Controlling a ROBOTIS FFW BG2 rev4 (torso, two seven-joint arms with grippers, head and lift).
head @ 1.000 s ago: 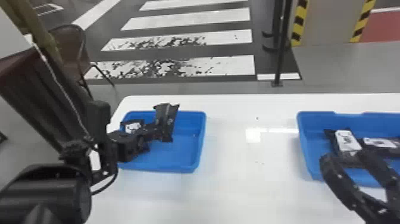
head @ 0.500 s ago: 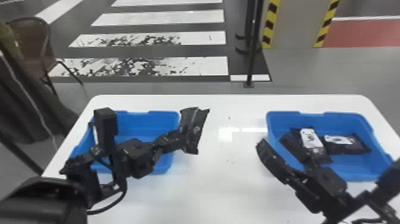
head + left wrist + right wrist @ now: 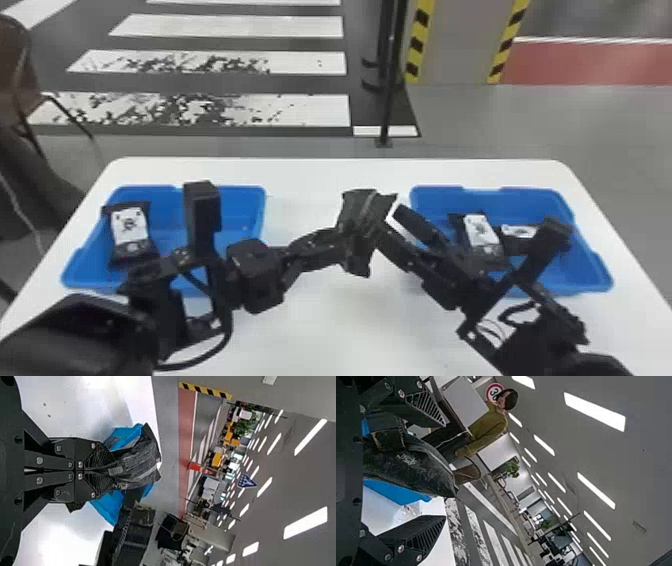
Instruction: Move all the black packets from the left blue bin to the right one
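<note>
White, smooth desk (image 3: pixel 320 175) carrying a rectangular blue plastic left bin (image 3: pixel 242 225) and matching right bin (image 3: pixel 595 272); between them, the black two-fingered left hand (image 3: pixel 342 242) grips a crinkled black packet (image 3: pixel 367 220), the right hand (image 3: pixel 392 226) spread open at it! One white-labelled black packet (image 3: pixel 127 235) lies left, two (image 3: pixel 482 237) right.

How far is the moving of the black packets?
Two packets already lie in the right bin. The left jaws are shut on a third between the bins, with the right jaws open beside it. One visible packet is left in the left bin.
</note>
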